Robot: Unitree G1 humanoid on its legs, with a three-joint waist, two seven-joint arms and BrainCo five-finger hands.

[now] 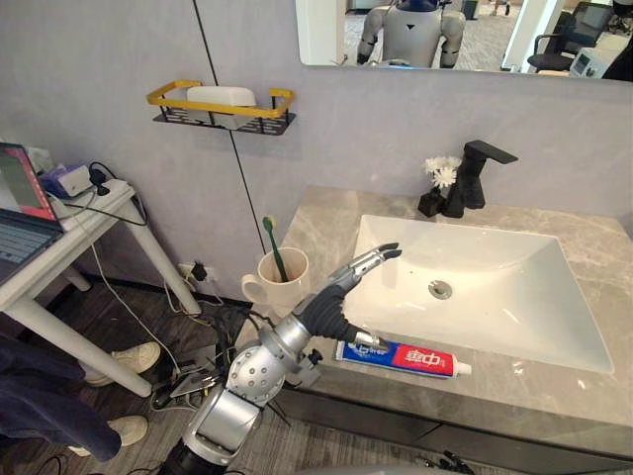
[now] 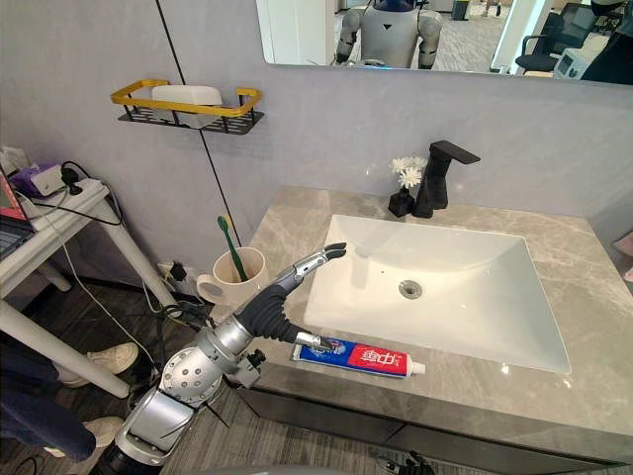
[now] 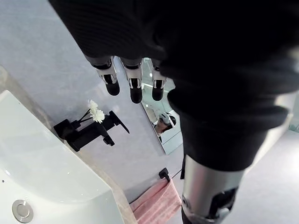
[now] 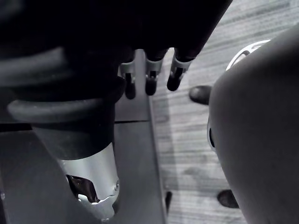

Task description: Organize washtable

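1. Bright, even light covers the grey marble counter (image 1: 554, 381); small glints lie near its front.
2. The white rectangular sink (image 1: 495, 287) gleams softly.
3. The left robot hand (image 3: 135, 88) and right robot hand (image 4: 149, 81) show near-black, in shadow.

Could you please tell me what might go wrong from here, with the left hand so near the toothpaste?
The toothpaste lies along the front edge of the counter. The open left hand just above its flat end could knock it to the floor. The cup holding the toothbrush stands at the counter's left edge beside that arm, so a sideways swing might tip it. The right hand hangs open, low by the floor.
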